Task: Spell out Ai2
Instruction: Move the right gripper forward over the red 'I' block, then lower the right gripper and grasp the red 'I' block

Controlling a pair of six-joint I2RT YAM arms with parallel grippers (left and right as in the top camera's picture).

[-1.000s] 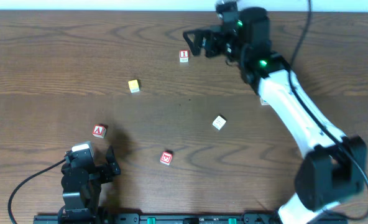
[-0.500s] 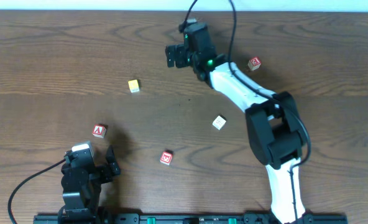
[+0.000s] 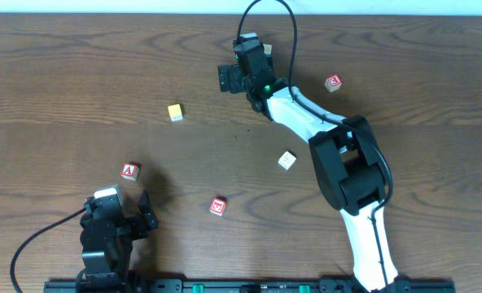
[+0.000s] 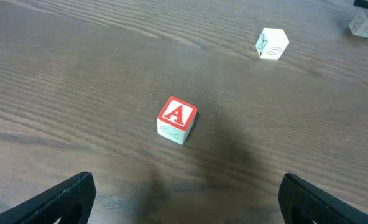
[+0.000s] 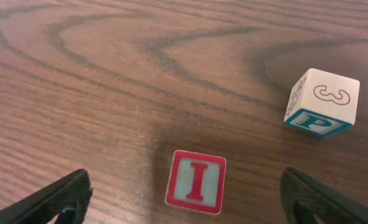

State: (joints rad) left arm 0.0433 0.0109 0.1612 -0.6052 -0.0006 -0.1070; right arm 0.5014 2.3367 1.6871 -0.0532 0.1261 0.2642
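Right gripper, jaws spread wide, has shifted leftward along the desk's far edge and now hangs over the I cube; we judge a grasp imminent. Left gripper, jaws likewise apart, sits at the near-left corner, the A cube just ahead. We can read no 2; the white cube mid-desk may bear it. A teal P cube lies near the I, clear of the jaws.

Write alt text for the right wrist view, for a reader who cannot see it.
A red-framed "I" cube lies face up on the wooden table, between the open fingers of the right gripper. A second cube, showing a "3" and a blue "P", stands apart at the upper right.
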